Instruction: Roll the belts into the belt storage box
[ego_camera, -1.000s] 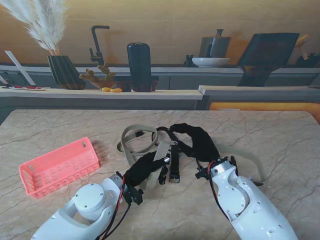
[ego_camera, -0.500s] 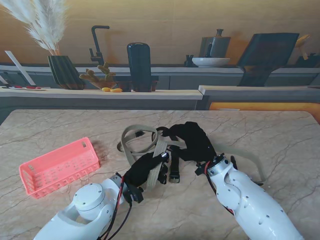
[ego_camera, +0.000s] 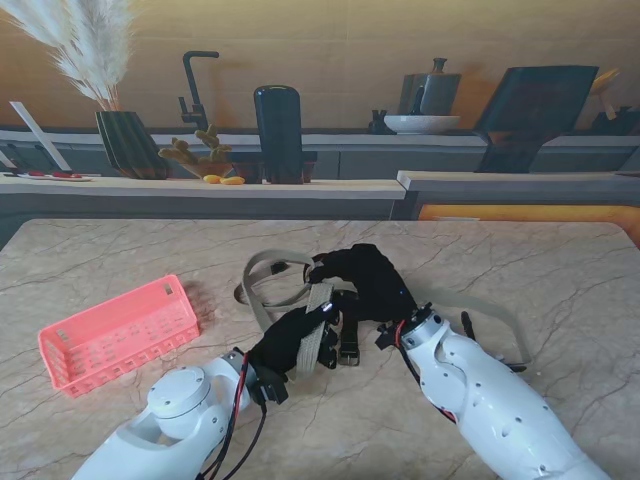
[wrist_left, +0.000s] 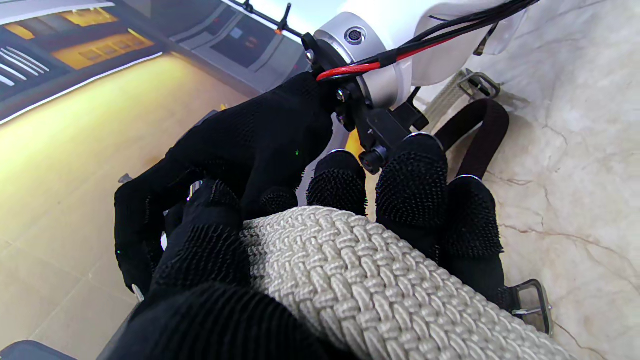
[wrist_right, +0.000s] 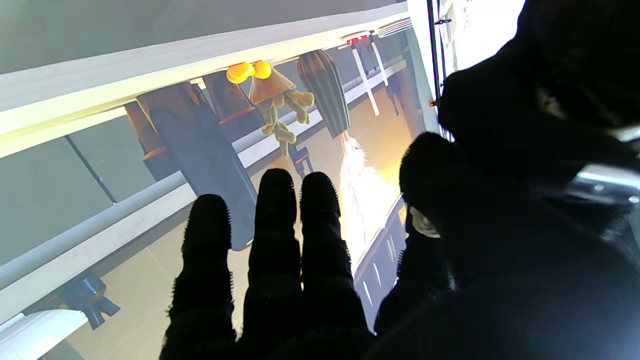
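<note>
Gripping woven belt (wrist_left: 380, 290), left hand (wrist_left: 320, 225)

White arms (ego_camera: 480, 390) — black-gloved hands, red cables.

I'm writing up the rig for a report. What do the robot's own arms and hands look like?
Both arms have smooth white rounded shells with small dark screw dots. Each wrist carries a black bracket and red and black cables. The left hand and right hand wear black knit gloves, and their fingers have bristly, nubbed pads.
</note>
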